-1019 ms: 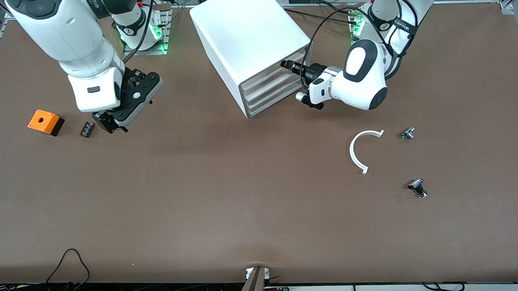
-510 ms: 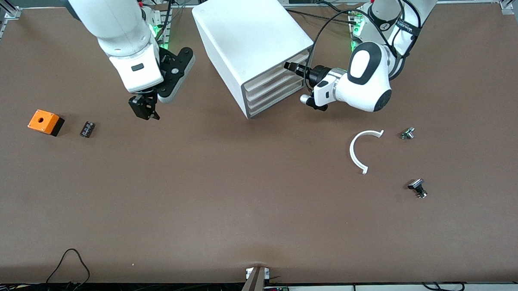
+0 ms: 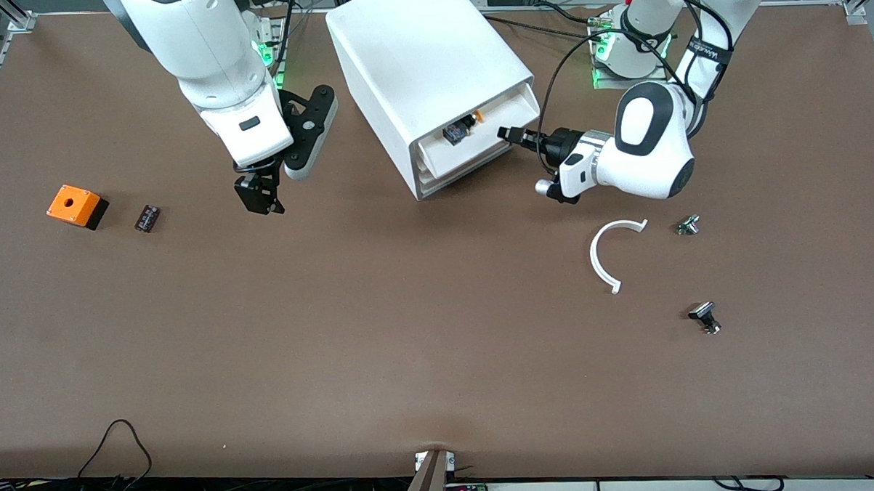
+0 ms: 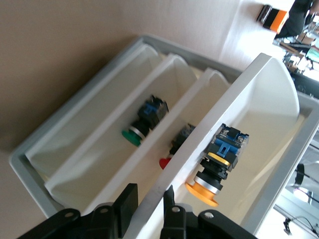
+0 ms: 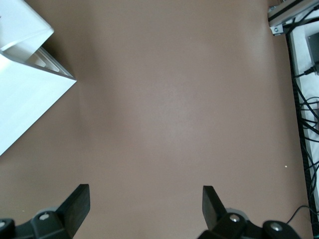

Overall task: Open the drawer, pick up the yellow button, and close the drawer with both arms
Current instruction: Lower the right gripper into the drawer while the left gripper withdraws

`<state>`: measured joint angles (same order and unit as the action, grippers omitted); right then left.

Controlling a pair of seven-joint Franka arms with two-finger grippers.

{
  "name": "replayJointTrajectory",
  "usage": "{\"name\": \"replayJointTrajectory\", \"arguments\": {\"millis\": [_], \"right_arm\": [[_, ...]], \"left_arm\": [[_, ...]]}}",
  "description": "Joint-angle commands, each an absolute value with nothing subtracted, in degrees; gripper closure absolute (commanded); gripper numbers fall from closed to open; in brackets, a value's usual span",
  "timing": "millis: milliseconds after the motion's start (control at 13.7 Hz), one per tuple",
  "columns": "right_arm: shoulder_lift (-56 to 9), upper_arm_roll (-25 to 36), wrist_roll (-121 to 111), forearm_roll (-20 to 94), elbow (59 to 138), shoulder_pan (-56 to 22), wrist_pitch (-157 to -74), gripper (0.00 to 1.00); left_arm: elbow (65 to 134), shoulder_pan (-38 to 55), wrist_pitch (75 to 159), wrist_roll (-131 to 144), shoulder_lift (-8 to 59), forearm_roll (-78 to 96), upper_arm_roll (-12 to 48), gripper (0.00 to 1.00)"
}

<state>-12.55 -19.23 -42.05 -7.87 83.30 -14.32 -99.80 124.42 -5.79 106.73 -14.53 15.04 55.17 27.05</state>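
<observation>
1. White cabinet [image 3: 431, 71] standing on the brown table [image 3: 411, 333] between the two arm bases, its top drawer [image 3: 509, 112] pulled partway out, the three trays below pushed in.
2. Left gripper [image 3: 507, 133] reaching in level at the drawer's front, clenched on the front wall; seen in the left wrist view [image 4: 149, 211], one finger [image 4: 125, 209] outside the wall and the other inside.
3. Orange-capped button [image 3: 466, 126] lying on its side in the open drawer, near the front wall; in the left wrist view [image 4: 219, 164], cap turned toward the gripper, blue-black body turned away from it.
4. Green-capped button [image 4: 144, 122] and red-capped button [image 4: 177, 149] lying in lower trays, seen in the left wrist view only.
5. Right gripper [image 3: 259, 197] hanging over bare table toward the right arm's end, beside the cabinet, fingers spread wide and holding nothing.
6. Orange box [image 3: 76, 206] and small black part [image 3: 147, 218] resting side by side near the right arm's end of the table.
7. White curved strip [image 3: 608, 258] and two small metal parts [image 3: 688, 226] [image 3: 705, 316] lying toward the left arm's end, nearer the front camera than the cabinet.
</observation>
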Motion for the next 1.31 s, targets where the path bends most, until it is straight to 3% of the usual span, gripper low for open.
{"name": "replayJointTrajectory", "arguments": {"millis": [0,364,728,874,946,1019,1238], "right_arm": [[-14.32,-19.34,-47.26,-8.79,82.44,-16.16,-101.33,0.00],[-17.66,-19.69,-54.65,-8.53,79.82,-20.91,-108.54,0.00],[-24.51,-21.00,-64.33,-4.48,69.45,-22.58,-109.95,0.00],[-25.13,-21.18,-64.86,-4.48,69.35,-23.11,-109.16,0.00],[-25.57,-21.27,-65.39,-4.48,69.35,-24.07,-108.46,0.00],[-26.10,-21.27,-65.39,-4.57,69.00,-25.13,-106.46,0.00],[-26.28,-21.09,-65.83,-5.18,69.00,-28.73,-104.33,0.00]], "left_arm": [[124.11,-5.89,113.20,-11.07,15.29,55.11,24.97,0.81],[122.09,-5.89,113.64,-11.34,16.34,53.54,22.77,0.80],[120.41,-5.89,113.56,-10.99,16.09,49.22,21.37,0.72],[120.41,-5.89,113.47,-11.07,15.39,49.22,20.92,0.61],[120.41,-5.89,113.47,-10.99,14.77,49.22,20.92,0.16],[120.41,-6.24,113.12,-10.73,13.81,49.22,20.92,0.00],[120.41,-8.95,112.85,-9.68,9.33,46.69,20.83,0.00]]}}
